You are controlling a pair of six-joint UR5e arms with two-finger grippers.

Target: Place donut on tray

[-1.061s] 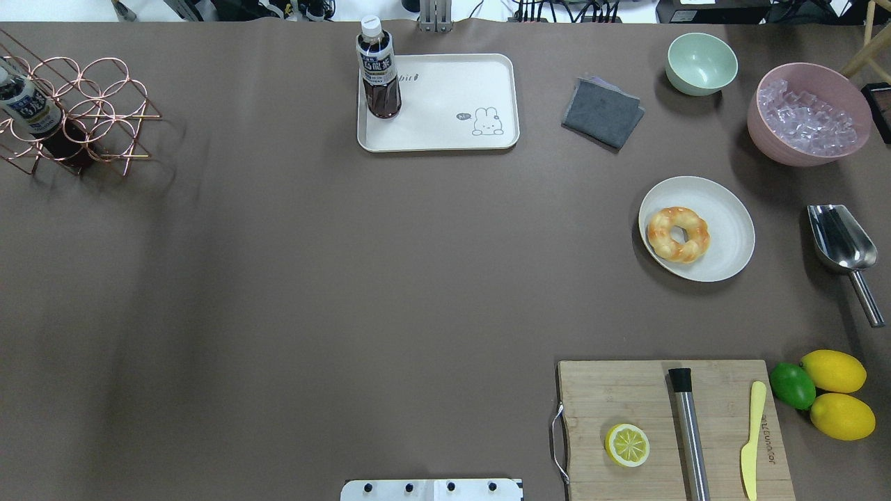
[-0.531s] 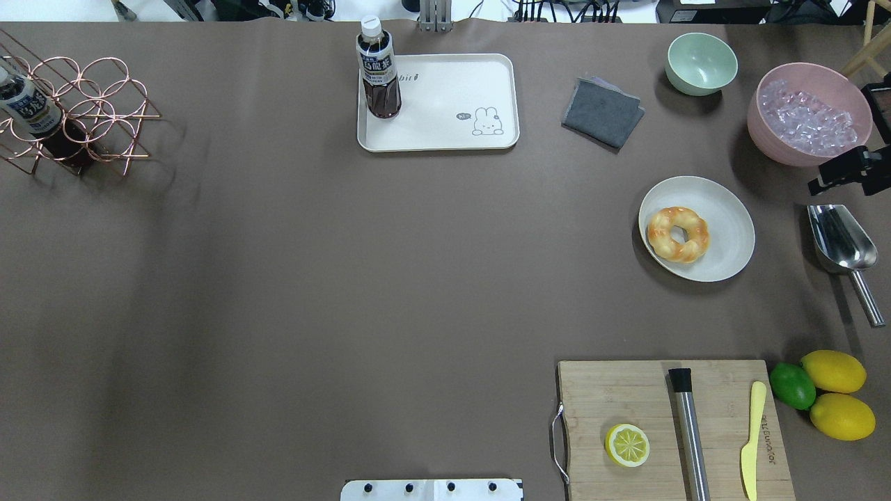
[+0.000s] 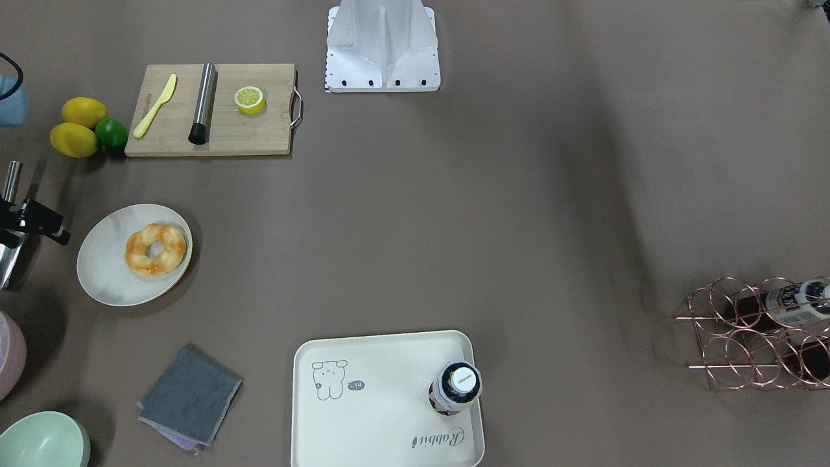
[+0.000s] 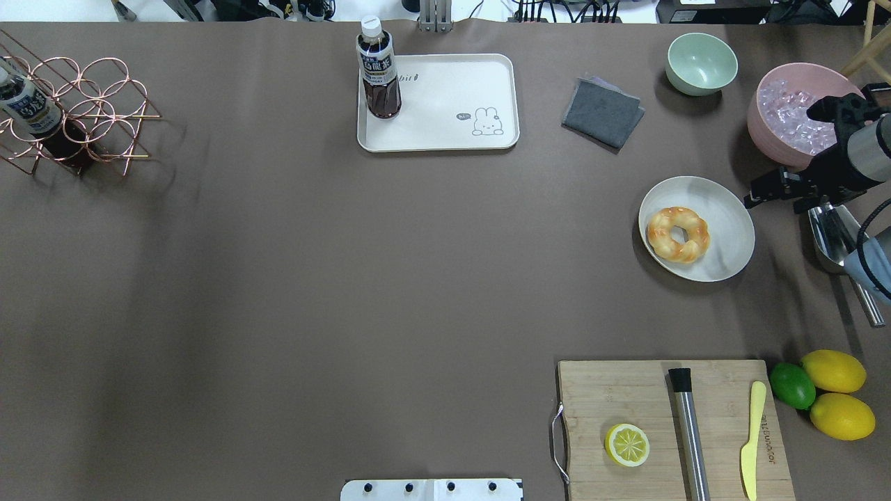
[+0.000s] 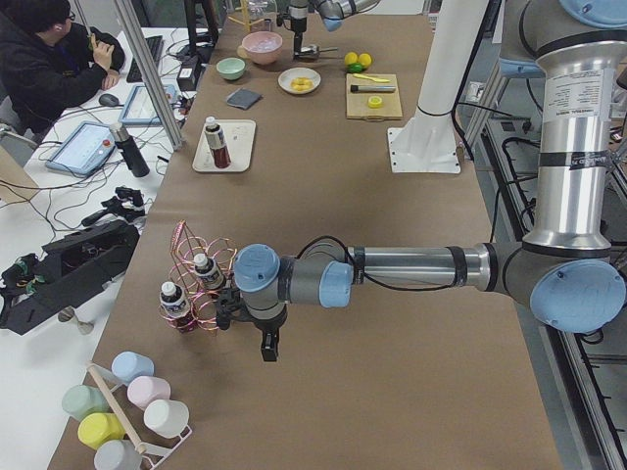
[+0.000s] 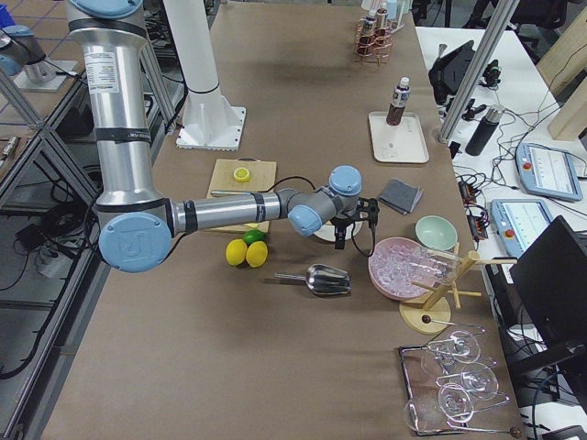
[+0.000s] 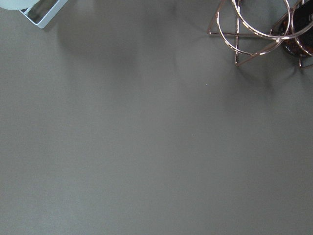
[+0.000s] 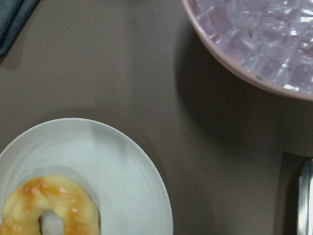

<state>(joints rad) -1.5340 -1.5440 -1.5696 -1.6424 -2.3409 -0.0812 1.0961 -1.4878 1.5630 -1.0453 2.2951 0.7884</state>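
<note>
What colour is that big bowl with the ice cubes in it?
Pale pink. The bowl shows best in the overhead exterior view, at the table's far right.

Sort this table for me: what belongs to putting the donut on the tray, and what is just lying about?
Job: donut, round plate under it, tray, right tool.
Lying about: bottle on the tray, grey cloth, green bowl, ice bowl, scoop, cutting board, lemons, lime, wire rack.

Table (image 4: 348,278) items:
- round cream plate (image 4: 732,219)
- wooden cutting board (image 4: 612,390) bearing half lemon (image 4: 627,444), steel rod (image 4: 689,431), yellow knife (image 4: 752,438)
- two lemons (image 4: 832,371) and lime (image 4: 792,385) beside it
- metal scoop (image 4: 839,240)
- pink ice bowl (image 4: 773,132)
- green bowl (image 4: 701,62)
- grey cloth (image 4: 602,111)
- upright bottle (image 4: 378,69)
- copper rack (image 4: 97,104) holding two more bottles
</note>
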